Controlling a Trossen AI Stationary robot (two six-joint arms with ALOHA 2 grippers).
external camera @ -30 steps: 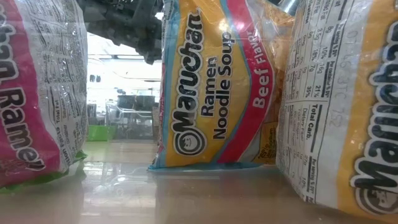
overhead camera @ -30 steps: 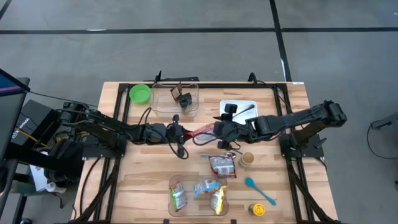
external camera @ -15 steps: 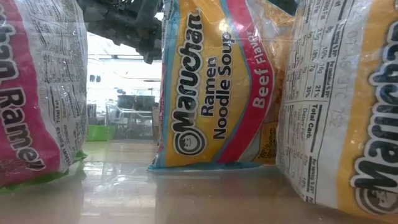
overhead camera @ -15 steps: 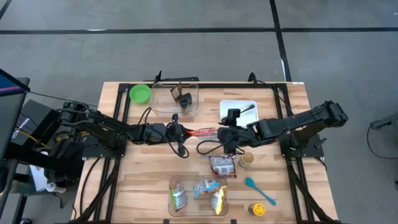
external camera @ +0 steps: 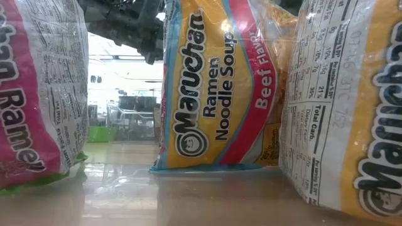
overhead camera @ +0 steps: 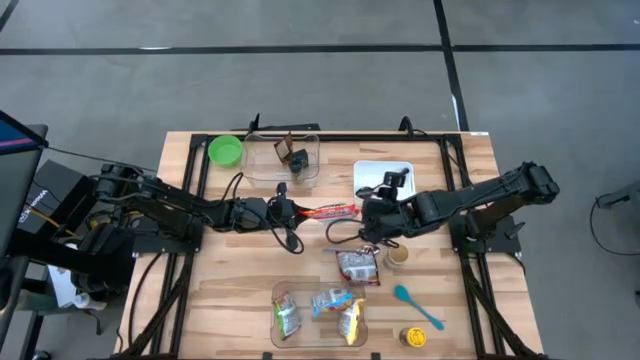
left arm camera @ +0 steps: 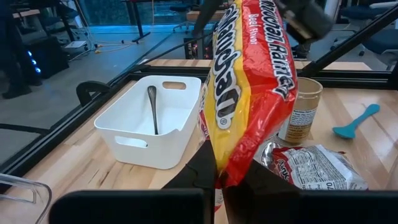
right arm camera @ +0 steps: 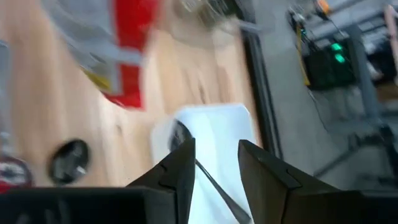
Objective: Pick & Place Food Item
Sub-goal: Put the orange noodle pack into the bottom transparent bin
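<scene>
A red and yellow ramen packet [overhead camera: 330,211] hangs above the table's middle, with my left gripper [overhead camera: 292,211] shut on its left end. In the left wrist view the packet [left arm camera: 252,81] rises out from between the fingers [left arm camera: 205,171]. My right gripper [overhead camera: 378,200] stands open just right of the packet's free end, touching nothing. In the right wrist view its fingers [right arm camera: 180,165] stand over the white bin [right arm camera: 214,134]. A second ramen packet [overhead camera: 358,266] lies flat on the table. My left gripper pinches the packet's end seam [left arm camera: 225,177] between its two fingers. The fingers come in nearly level from the table's left. The packet reaches out beyond them toward the table's right, edge up, lifted clear of the table.
The white bin [overhead camera: 383,172] holds a spoon. A green bowl [overhead camera: 225,150] and a clear container [overhead camera: 282,157] stand at the far edge. A brown cup [overhead camera: 397,256], a blue spoon [overhead camera: 417,305] and a yellow-lidded jar [overhead camera: 413,337] lie near right. A clear bin [overhead camera: 320,312] holds packets [external camera: 213,88].
My right gripper has drawn away from the packet's right end, toward the table's right edge and the white bin, turning at the wrist. The packet stays in my left gripper, and its whole length now shows.
</scene>
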